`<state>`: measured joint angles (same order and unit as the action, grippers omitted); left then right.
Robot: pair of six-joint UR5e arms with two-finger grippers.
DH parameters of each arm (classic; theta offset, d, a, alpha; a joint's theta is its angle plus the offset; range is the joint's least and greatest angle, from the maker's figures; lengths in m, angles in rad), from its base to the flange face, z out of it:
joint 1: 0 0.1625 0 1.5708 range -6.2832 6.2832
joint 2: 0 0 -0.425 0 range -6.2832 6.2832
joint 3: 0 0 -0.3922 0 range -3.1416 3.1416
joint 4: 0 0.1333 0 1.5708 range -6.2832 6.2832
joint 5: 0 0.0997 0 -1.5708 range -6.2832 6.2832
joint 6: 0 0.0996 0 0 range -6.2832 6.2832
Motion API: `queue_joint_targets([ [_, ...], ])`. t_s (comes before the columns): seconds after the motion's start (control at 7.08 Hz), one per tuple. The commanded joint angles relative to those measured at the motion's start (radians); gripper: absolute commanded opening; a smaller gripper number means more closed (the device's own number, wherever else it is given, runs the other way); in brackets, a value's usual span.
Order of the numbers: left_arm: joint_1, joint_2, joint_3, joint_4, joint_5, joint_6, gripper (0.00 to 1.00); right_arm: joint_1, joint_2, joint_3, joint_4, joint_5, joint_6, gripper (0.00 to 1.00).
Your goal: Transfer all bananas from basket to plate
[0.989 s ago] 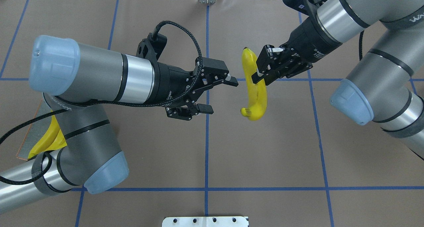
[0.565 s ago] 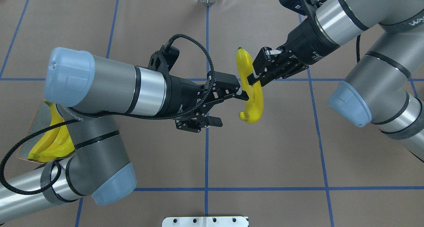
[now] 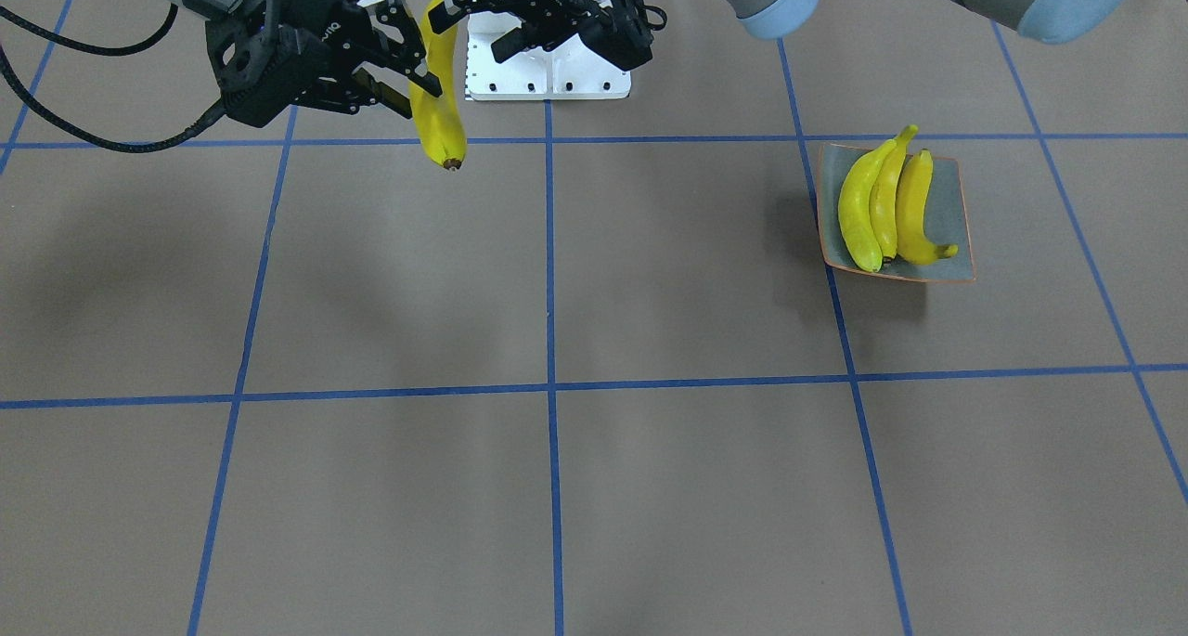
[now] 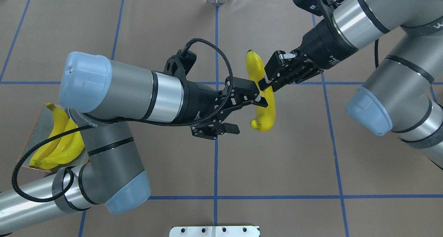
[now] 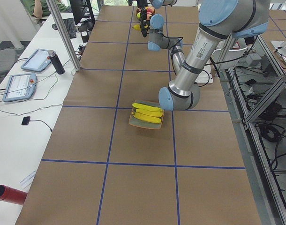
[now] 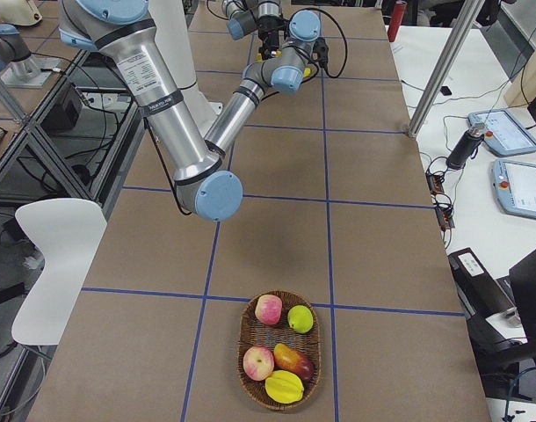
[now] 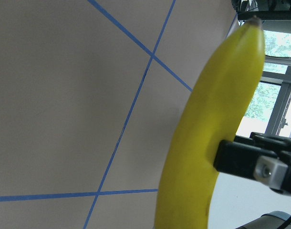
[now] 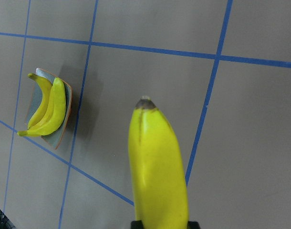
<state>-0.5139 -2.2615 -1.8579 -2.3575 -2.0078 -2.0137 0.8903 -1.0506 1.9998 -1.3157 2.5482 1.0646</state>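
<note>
The right gripper (image 4: 264,84) is clamped on a bright yellow curved banana (image 4: 268,107), held in the air well apart from the square grey-blue plate with a thin orange rim (image 3: 952,216). The left gripper (image 4: 251,116) gapes wide on the plate side of that banana. Three more yellow bananas (image 3: 882,204) lie side by side on the plate.

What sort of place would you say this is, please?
Probably a robotics lab: UR5e arms over a paper-covered table taped with a blue grid, teach pendants on the side bench, and aluminium framing.
</note>
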Motion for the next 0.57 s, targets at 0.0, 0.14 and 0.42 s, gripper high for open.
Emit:
queue_joint_targets([
  [0.0, 0.000, -0.021, 0.019, -0.011, 0.001, 0.001, 1.00, -0.013, 0.003, 0.011, 0.001, -0.003, 0.000, 0.00],
  [0.14, 0.002, -0.041, 0.035, -0.011, 0.003, -0.002, 1.00, -0.014, 0.003, 0.011, 0.001, -0.003, 0.000, 0.00],
  [0.42, 0.012, -0.049, 0.051, -0.011, 0.003, 0.000, 1.00, -0.016, 0.004, 0.010, 0.001, -0.002, 0.000, 0.00],
])
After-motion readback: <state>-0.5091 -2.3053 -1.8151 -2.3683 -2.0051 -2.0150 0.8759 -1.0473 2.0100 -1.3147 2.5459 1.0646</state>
